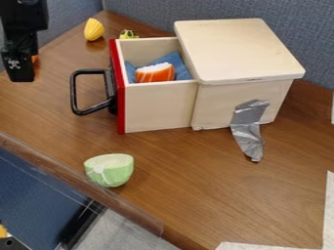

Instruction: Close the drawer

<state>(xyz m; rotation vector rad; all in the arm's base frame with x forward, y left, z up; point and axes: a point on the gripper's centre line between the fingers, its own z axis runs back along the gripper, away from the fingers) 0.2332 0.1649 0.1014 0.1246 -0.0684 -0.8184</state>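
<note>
The wooden drawer stands pulled out to the left from its box. It has a red front edge and a black handle on its left side. Inside lie a blue cloth and an orange and white toy piece. My black gripper hangs at the upper left, left of the handle and higher in the view, apart from it.
A green toy vegetable piece lies near the table's front edge. Behind the drawer are a yellow toy and a small yellow-green one. Grey tape hangs from the box's side. Blue-grey partitions stand behind.
</note>
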